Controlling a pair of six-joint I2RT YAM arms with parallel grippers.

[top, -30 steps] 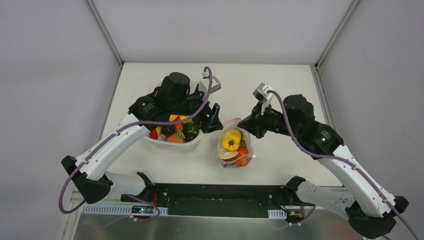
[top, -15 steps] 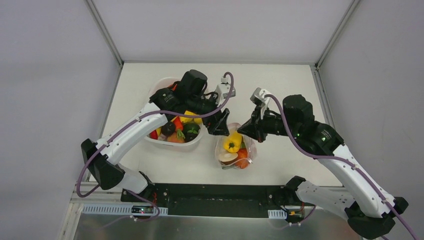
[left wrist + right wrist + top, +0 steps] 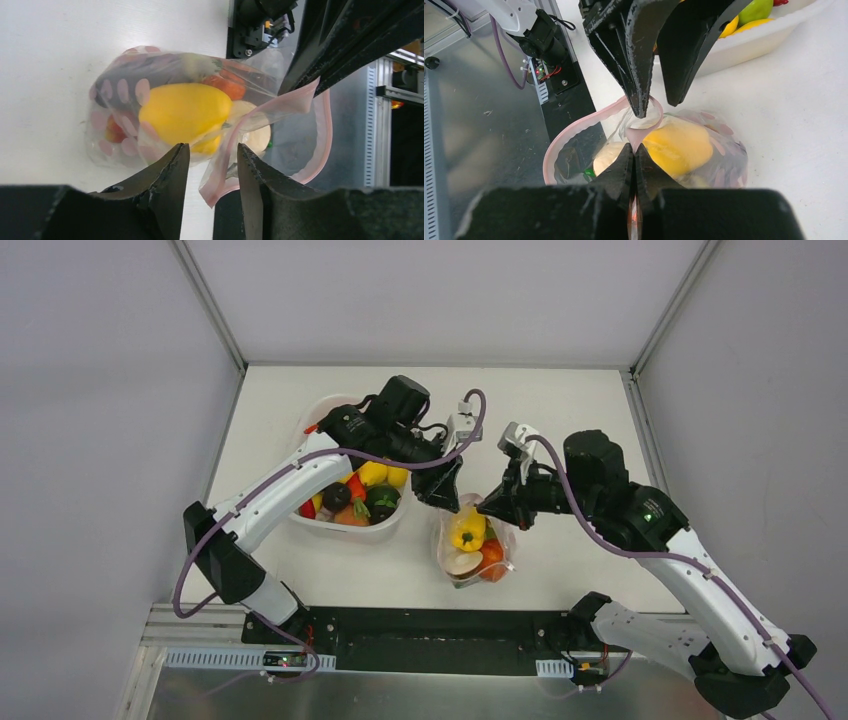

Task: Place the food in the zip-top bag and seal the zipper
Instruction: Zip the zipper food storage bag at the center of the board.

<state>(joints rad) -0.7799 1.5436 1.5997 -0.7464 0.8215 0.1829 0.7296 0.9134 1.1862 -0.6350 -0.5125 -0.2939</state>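
Left gripper [image 3: 212,150], arrived from tub [image 3: 350,531], stands half-closed astride zipper [image 3: 327,135], gripping nothing yet; right gripper [image 3: 634,147] clamps zipper opposite, so sealing likely follows.

The zip-top bag [image 3: 120,95] is thin clear plastic film, crinkled and shiny, printed with pale pink dots. Its zipper [image 3: 295,100] is a translucent pink plastic strip. Inside, the yellow pepper [image 3: 185,112] looks like smooth, glossy plastic. The white tub [image 3: 345,527] is smooth plastic with a soft sheen. The bench [image 3: 50,50] is matt white. The left pincer [image 3: 212,150] and the right pincer [image 3: 634,147] have matt black fingers, rough and scuffed along the edges. The metal sheet [image 3: 474,150] is dull grey, with a brushed look.
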